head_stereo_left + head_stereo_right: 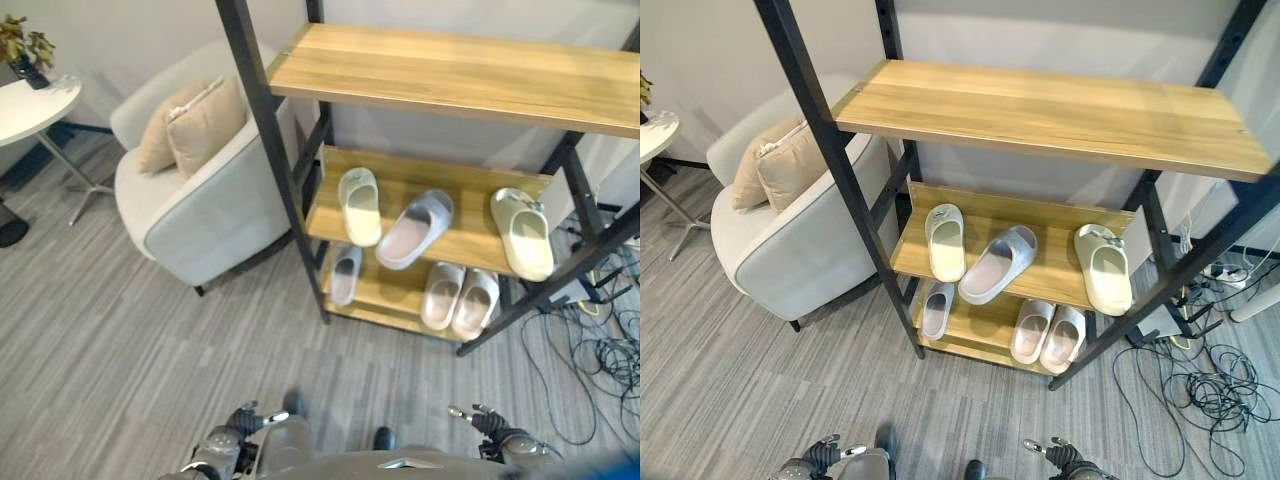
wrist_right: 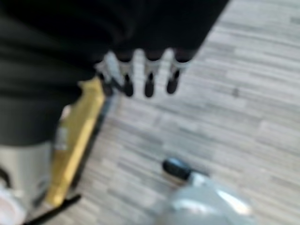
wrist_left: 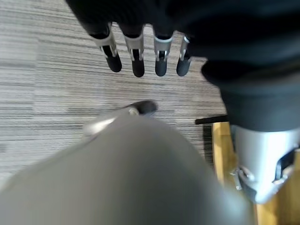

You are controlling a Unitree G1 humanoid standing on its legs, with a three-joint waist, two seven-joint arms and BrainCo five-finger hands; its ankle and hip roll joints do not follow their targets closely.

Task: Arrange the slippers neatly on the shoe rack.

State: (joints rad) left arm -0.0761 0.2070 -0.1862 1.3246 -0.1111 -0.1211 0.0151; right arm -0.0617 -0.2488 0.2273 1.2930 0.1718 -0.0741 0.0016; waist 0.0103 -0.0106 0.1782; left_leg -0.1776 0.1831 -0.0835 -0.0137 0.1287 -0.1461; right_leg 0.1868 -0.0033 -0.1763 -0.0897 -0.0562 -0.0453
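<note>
Wooden rack [image 1: 470, 243] stands well ahead of my hands, with three slippers [image 1: 415, 228] on its middle shelf and three more on the bottom one. My left hand [image 3: 140, 51] and right hand [image 2: 147, 75] hang low, fingers straight, holding nothing.

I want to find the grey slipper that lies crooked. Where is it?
The grey slipper lies at an angle on the middle shelf of the shoe rack, between the two pale green slippers, the left one and the right one.
</note>
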